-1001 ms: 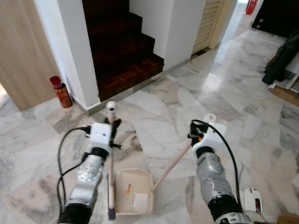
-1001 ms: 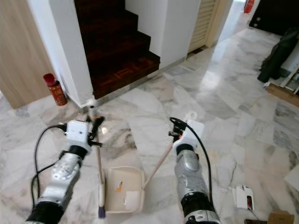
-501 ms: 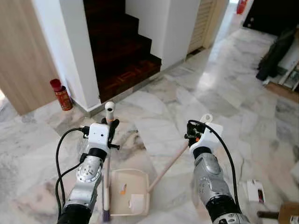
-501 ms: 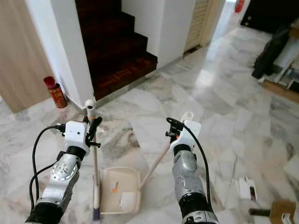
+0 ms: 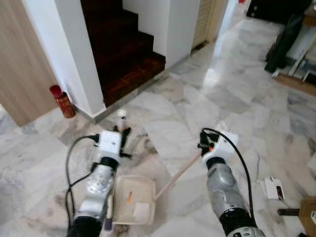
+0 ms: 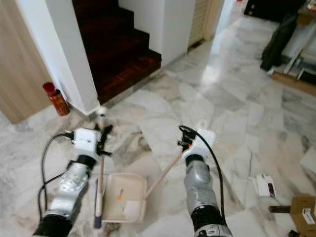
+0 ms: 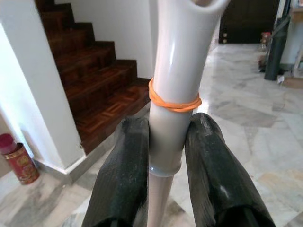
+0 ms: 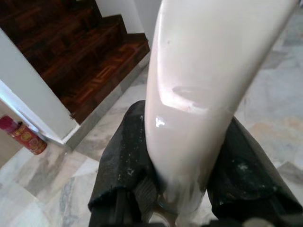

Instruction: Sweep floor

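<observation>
Already your left gripper (image 7: 165,142) is clamped on the broom (image 5: 117,163) near the top of its handle, just under an orange rubber band (image 7: 174,100), and your right gripper (image 8: 182,156) is closed around the dustpan (image 5: 133,200) handle's white end. Both handles look light, stiff and glossy, so probably slippery; hold firmly near the ends. Below you, the dustpan rests on the marble floor (image 5: 232,98), scraps inside, broom alongside.
</observation>
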You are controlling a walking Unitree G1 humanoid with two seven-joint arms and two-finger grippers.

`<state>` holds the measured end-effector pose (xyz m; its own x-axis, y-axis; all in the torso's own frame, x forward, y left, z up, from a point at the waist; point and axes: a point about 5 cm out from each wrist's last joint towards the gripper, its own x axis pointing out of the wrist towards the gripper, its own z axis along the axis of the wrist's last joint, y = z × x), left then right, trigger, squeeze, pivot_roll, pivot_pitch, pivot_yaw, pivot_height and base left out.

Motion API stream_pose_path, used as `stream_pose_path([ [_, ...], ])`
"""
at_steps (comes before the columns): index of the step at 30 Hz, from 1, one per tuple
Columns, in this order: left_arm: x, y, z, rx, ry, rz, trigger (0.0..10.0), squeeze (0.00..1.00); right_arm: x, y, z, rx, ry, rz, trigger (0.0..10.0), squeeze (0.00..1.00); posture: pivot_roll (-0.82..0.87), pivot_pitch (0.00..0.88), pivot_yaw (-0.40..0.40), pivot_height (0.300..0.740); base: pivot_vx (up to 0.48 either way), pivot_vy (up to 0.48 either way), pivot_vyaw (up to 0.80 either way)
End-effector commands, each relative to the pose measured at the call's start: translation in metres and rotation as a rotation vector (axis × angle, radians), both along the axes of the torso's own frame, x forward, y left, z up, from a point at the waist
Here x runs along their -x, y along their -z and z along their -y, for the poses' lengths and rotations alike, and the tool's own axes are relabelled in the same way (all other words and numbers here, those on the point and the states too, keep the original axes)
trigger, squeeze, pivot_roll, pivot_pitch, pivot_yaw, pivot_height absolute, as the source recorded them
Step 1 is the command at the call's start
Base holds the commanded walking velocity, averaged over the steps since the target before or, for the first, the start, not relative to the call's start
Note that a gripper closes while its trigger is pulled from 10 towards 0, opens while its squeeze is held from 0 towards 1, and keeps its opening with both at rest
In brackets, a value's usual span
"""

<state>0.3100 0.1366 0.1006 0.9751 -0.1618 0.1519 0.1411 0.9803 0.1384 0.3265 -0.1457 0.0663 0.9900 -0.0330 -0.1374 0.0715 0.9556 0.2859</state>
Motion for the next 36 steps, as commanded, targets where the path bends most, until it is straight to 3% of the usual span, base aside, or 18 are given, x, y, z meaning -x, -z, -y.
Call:
stream_pose_path([
  [1,-0.0029,-0.0115,-0.0032,0.01,-0.009,0.049,10.0,0.0,-0.0067,-0.0128,-0.007,-0.018,-0.016,0.05,10.0,0.0,0.1,0.0,-0.054,0.74,0.0,0.292,0.0],
  [36,-0.0011,-0.0088,0.0011,-0.006,0.013,0.036,10.0,0.0,-0.006,-0.0122,-0.0133,0.014,-0.056,0.048,10.0,0.0,0.1,0.0,-0.058,0.74,0.0,0.284,0.04],
])
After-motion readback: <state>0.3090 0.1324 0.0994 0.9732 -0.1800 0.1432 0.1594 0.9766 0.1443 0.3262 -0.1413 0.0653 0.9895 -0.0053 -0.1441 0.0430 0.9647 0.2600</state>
